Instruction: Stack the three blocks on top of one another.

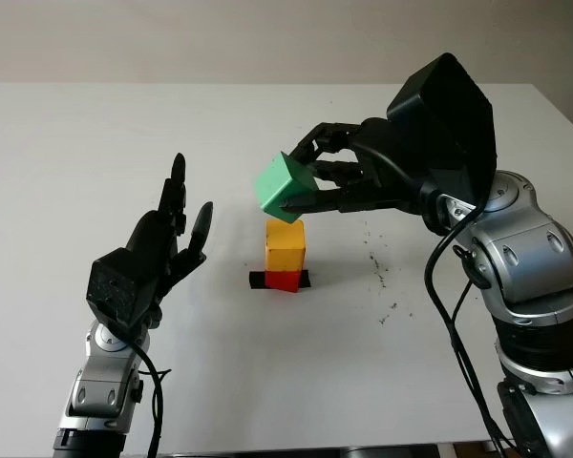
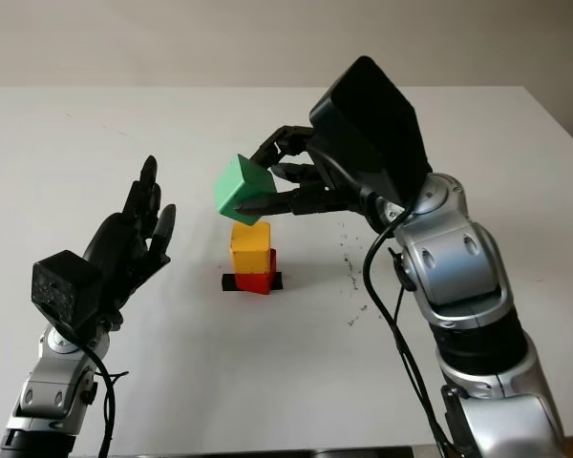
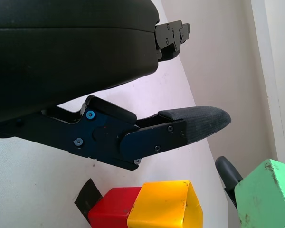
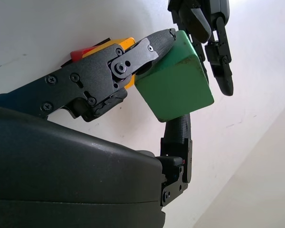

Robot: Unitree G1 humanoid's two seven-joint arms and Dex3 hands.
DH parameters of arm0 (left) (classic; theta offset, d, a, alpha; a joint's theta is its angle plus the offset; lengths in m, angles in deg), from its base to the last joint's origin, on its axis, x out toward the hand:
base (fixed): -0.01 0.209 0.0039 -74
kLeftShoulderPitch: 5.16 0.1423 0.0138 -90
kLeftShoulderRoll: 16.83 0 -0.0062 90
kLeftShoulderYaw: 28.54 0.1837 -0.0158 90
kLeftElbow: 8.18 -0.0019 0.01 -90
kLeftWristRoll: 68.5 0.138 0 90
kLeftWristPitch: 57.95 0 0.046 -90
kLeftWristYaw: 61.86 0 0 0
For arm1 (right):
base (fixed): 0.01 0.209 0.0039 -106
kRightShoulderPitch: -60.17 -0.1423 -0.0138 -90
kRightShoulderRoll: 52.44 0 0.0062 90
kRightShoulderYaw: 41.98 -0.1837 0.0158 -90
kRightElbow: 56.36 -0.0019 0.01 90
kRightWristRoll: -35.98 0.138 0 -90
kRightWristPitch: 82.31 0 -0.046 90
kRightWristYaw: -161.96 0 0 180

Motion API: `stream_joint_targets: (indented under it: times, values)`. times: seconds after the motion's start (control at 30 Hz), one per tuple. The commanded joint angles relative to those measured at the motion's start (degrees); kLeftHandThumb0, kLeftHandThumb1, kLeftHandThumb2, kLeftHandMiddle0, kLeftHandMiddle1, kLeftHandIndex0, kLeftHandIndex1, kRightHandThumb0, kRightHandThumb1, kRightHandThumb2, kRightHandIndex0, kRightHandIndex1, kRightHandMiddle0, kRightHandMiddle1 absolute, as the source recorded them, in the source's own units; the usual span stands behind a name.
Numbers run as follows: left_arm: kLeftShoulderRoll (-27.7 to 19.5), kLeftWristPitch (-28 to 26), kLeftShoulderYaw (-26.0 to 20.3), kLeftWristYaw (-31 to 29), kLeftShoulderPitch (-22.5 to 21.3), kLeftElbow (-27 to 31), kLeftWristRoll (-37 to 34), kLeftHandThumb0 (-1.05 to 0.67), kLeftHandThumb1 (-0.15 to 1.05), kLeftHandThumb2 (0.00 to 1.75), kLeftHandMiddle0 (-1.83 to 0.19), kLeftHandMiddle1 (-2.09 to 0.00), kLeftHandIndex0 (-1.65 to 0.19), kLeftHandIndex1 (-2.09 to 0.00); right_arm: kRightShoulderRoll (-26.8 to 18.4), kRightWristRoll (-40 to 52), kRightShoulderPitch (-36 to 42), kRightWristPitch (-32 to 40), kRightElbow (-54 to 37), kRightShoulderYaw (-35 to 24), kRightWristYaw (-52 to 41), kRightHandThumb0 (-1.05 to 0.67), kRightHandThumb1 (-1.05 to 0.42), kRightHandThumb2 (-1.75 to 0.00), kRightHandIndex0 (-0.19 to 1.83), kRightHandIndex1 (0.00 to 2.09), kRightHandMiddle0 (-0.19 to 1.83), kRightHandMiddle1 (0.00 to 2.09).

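The right hand [image 1: 339, 176] pinches a scuffed green cube [image 1: 286, 187], tilted just above a glossy yellow block [image 1: 286, 247] standing on a red block [image 1: 283, 281]. The left hand [image 1: 167, 234], open, hovers beside the stack over the matte white table [image 1: 95, 143].

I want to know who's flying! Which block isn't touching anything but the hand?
The green block, held up by the right hand. The yellow block sits on the red block.

Tilted green block [image 1: 286, 185] above yellow block [image 1: 286, 246] on red block [image 1: 283, 281].
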Motion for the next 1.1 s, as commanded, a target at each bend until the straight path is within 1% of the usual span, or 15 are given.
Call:
stream_joint_targets:
  times: [0.0,0.3,0.47,0.7,1.07]
  values:
    - [0.1,0.9,-0.1,0.0,0.1,1.0,-0.2,-0.79,1.05,0.64,0.19,0.00,0.19,0.00,0.2,0.4,0.1,-1.4,0.2,-0.7,0.7,-0.49,-0.95,-0.05,0.26,0.04,0.28,1.65]
    - [0.2,0.8,0.0,0.0,0.2,1.1,-0.2,-0.78,1.05,0.64,0.19,0.00,0.19,0.00,-4.6,-1.8,-1.5,-5.0,0.5,3.4,-0.1,-0.48,-0.94,-0.05,0.28,0.05,0.30,1.65]
    - [0.4,0.9,0.1,0.0,0.0,0.9,-0.1,-0.78,1.05,0.64,0.19,0.00,0.19,0.00,-6.9,-3.1,-1.7,-9.6,1.0,5.0,-2.0,-0.46,-0.94,-0.05,0.29,0.06,0.29,1.62]
    - [0.5,1.0,0.3,0.0,-0.2,0.8,0.1,-0.77,1.05,0.64,0.19,0.00,0.19,0.00,-7.9,-5.0,-3.4,-9.3,1.8,7.1,-4.1,-0.45,-0.94,-0.05,0.27,0.05,0.30,1.63]
    - [1.9,1.7,0.1,0.6,-0.2,0.8,-0.4,-0.75,1.05,0.62,0.19,-0.01,0.19,-0.02,-7.3,-7.0,-4.0,-9.6,2.3,8.8,-5.1,-0.45,-0.94,-0.05,0.28,0.05,0.30,1.63]
